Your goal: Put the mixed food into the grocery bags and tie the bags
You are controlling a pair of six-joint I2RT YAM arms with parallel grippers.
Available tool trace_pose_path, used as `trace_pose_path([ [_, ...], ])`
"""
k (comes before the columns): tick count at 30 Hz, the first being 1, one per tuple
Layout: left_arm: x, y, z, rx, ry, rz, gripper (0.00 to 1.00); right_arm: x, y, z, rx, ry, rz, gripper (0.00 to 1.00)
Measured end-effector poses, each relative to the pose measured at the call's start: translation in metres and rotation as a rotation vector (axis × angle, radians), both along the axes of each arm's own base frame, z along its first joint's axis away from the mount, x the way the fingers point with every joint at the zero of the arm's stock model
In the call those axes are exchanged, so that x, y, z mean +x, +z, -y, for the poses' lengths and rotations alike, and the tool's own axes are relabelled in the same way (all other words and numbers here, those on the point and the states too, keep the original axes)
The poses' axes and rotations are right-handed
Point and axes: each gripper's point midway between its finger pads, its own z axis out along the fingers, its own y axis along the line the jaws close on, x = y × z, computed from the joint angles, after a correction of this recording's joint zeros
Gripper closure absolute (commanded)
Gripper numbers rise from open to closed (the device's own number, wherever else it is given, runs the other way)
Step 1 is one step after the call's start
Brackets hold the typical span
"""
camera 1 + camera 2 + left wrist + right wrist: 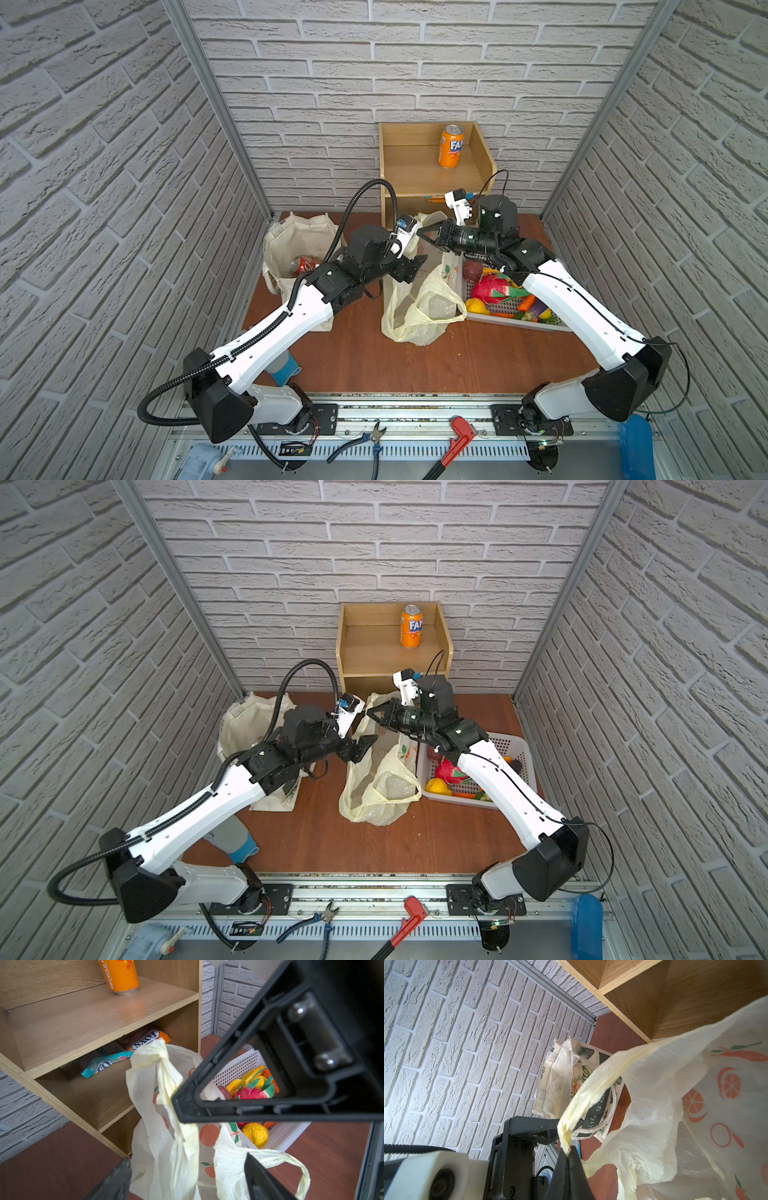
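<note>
Progress looked early: only the red can (303, 264) lay in the tote (291, 241), which sat at the desk's back left. The plastic bag (419, 299) stood mid-desk between tote and basket (519, 321), mouth slack. Neither bag was tied, and I could not tell what the plastic one held.

The right hand (569, 1150) was clamped shut on one bag handle, holding it up. The left hand (187, 1184) stood wide open at the bag, plastic hanging between its fingers (261, 1180) but not gripped — the other handle (270, 1159) drooped free.

Left to do, by my reckoning: toy produce (494, 289) filled the basket, two snack packets (143, 1040) lay in the shelf's middle bay, and an orange can (451, 145) stood on the shelf (415, 174).

The desk (478, 361) was red-brown wood, boxed in by white brick-pattern walls (124, 166). Pliers (370, 440) and a red wrench (455, 440) lay on the front rail (415, 409).
</note>
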Motion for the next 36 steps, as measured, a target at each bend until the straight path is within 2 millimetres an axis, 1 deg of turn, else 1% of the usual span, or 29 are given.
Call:
trace_pose_path([
  [3, 0.003, 0.000, 0.000, 0.006, 0.007, 0.010, 0.31, -0.002, 0.001, -0.004, 0.008, 0.010, -0.002, 0.94],
  [6, 0.007, -0.006, 0.002, 0.020, 0.012, 0.010, 0.42, -0.005, 0.004, -0.008, 0.020, 0.024, -0.001, 0.94],
  [7, 0.009, -0.008, 0.003, 0.024, 0.014, 0.008, 0.48, -0.006, 0.005, -0.009, 0.024, 0.028, 0.001, 0.94],
  [9, 0.011, -0.012, 0.005, 0.030, 0.017, 0.007, 0.65, -0.007, 0.006, -0.011, 0.028, 0.035, 0.003, 0.94],
  [10, 0.012, -0.014, 0.005, 0.031, 0.020, 0.005, 0.76, -0.007, 0.006, -0.011, 0.029, 0.036, 0.003, 0.87],
  [11, 0.013, -0.015, 0.005, 0.031, 0.023, 0.005, 0.88, -0.008, 0.006, -0.012, 0.031, 0.039, 0.002, 0.76],
  [12, 0.014, -0.017, 0.004, 0.030, 0.027, 0.002, 0.96, -0.008, 0.006, -0.012, 0.032, 0.039, 0.000, 0.67],
  [13, 0.014, -0.017, 0.004, 0.025, 0.030, 0.001, 1.00, -0.008, 0.006, -0.012, 0.030, 0.040, 0.002, 0.59],
  [14, 0.015, -0.016, 0.003, 0.021, 0.034, 0.002, 1.00, -0.008, 0.006, -0.011, 0.027, 0.040, 0.008, 0.53],
  [15, 0.016, -0.015, 0.003, 0.012, 0.038, -0.001, 1.00, -0.007, 0.006, -0.009, 0.024, 0.035, 0.010, 0.49],
  [18, 0.020, -0.014, -0.003, -0.004, 0.066, -0.012, 1.00, -0.008, 0.003, 0.006, -0.001, 0.009, 0.023, 0.42],
  [23, 0.020, -0.014, -0.016, -0.020, 0.109, -0.029, 1.00, -0.028, -0.014, 0.058, -0.119, -0.103, 0.048, 0.27],
  [25, 0.018, -0.012, -0.021, -0.026, 0.121, -0.030, 1.00, -0.038, -0.024, 0.072, -0.183, -0.125, 0.068, 0.22],
  [27, 0.016, -0.010, -0.027, -0.035, 0.135, -0.028, 1.00, -0.047, -0.043, 0.081, -0.256, -0.122, 0.072, 0.20],
  [28, 0.015, -0.009, -0.030, -0.039, 0.140, -0.027, 1.00, -0.051, -0.055, 0.085, -0.294, -0.119, 0.065, 0.19],
  [32, 0.013, -0.011, -0.038, -0.045, 0.156, -0.030, 1.00, -0.060, -0.115, 0.098, -0.442, -0.092, -0.022, 0.18],
  [33, 0.013, -0.012, -0.040, -0.045, 0.160, -0.032, 1.00, -0.062, -0.128, 0.101, -0.474, -0.088, -0.045, 0.17],
  [35, 0.011, -0.013, -0.042, -0.047, 0.165, -0.036, 1.00, -0.065, -0.150, 0.107, -0.532, -0.079, -0.086, 0.17],
  [36, 0.011, -0.014, -0.043, -0.049, 0.167, -0.038, 1.00, -0.066, -0.157, 0.109, -0.549, -0.077, -0.098, 0.17],
])
